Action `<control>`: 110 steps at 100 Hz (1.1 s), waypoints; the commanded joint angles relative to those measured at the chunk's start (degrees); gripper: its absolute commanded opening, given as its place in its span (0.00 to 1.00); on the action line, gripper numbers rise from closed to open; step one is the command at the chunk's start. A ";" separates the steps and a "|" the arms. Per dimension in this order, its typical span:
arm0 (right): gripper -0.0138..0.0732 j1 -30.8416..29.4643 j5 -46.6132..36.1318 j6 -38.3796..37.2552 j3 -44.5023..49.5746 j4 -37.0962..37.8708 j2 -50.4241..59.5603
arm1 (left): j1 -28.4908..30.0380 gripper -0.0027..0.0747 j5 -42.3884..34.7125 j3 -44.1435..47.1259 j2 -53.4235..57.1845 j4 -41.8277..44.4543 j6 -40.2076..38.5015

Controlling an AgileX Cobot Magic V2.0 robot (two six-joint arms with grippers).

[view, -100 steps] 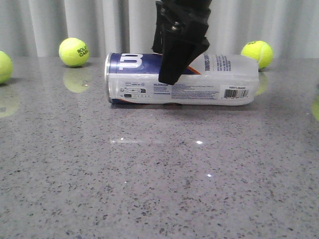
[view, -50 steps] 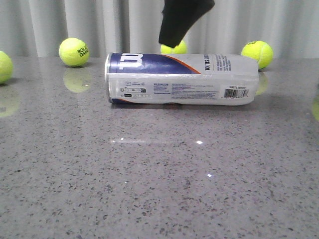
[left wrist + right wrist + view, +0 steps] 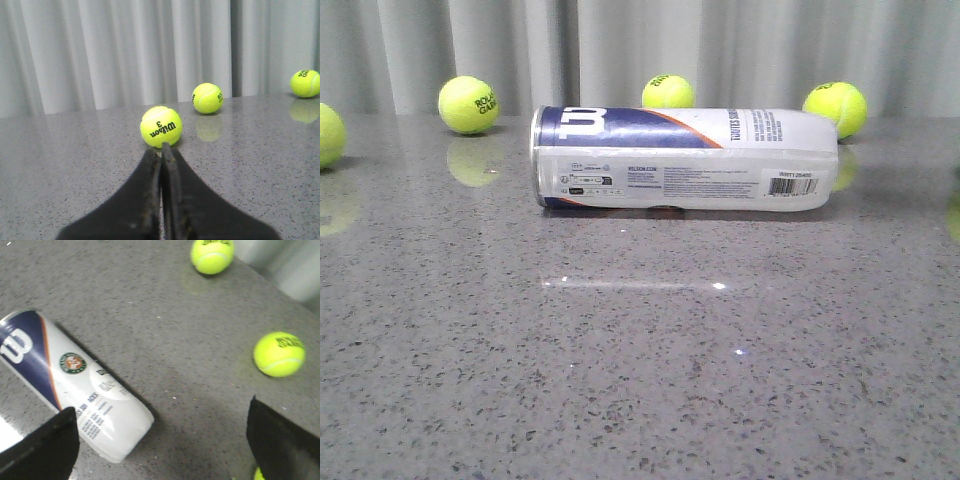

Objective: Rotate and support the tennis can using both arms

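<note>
While the can [image 3: 685, 158] lies on its side across the middle of the table [image 3: 640, 380], nothing touches it: neither arm shows in the front view. Its long axis runs from 9 to 3 o'clock there, navy band and metal rim at the 9 o'clock end, barcode toward the 3 o'clock end.

Seen from the right wrist, the can [image 3: 75, 385] lies below the right gripper [image 3: 162, 440], whose fingers [image 3: 42, 452] stand wide apart with the can's pale end close by one of them. That arm looks the nearer of the two and hangs above the can, but a descent would probably bring its jaws down beside the pale end.

From the left wrist no can is in sight. The left gripper [image 3: 161, 150] is pressed together, tips touching, and points at a ball marked Wilson [image 3: 161, 126] just ahead. That arm would likely have to swing round before it could support an end.

Out from the can in the front view, one ball [image 3: 668, 92] sits behind it at 12 o'clock, another [image 3: 835, 109] just beyond its 3 o'clock end, a third [image 3: 468, 104] at about 10 o'clock, and a fourth [image 3: 328, 134] at the 9 o'clock edge.
</note>
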State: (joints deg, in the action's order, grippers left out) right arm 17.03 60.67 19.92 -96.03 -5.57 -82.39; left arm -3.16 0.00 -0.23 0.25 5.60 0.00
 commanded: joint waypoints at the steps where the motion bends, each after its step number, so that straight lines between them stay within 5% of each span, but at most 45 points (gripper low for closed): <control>1: 0.92 -3.93 -2.60 -2.49 -1.34 0.36 4.57 | 0.13 0.01 -4.42 2.71 2.19 -0.04 -0.61; 33: 0.92 -13.50 -8.11 -3.60 12.08 0.36 16.91 | 0.13 0.01 -4.42 2.71 2.19 -0.04 -0.61; 67: 0.92 -13.93 -28.29 -5.89 39.16 0.31 38.95 | 0.13 0.01 -4.42 2.71 2.19 -0.04 -0.61; 110: 0.92 -13.93 -39.15 -13.21 66.93 0.31 67.58 | 0.13 0.01 -4.42 2.71 2.19 -0.04 -0.61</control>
State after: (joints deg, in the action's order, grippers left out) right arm 3.61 28.58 7.88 -31.55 -5.14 -18.19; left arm -3.16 0.00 -0.23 0.25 5.60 0.00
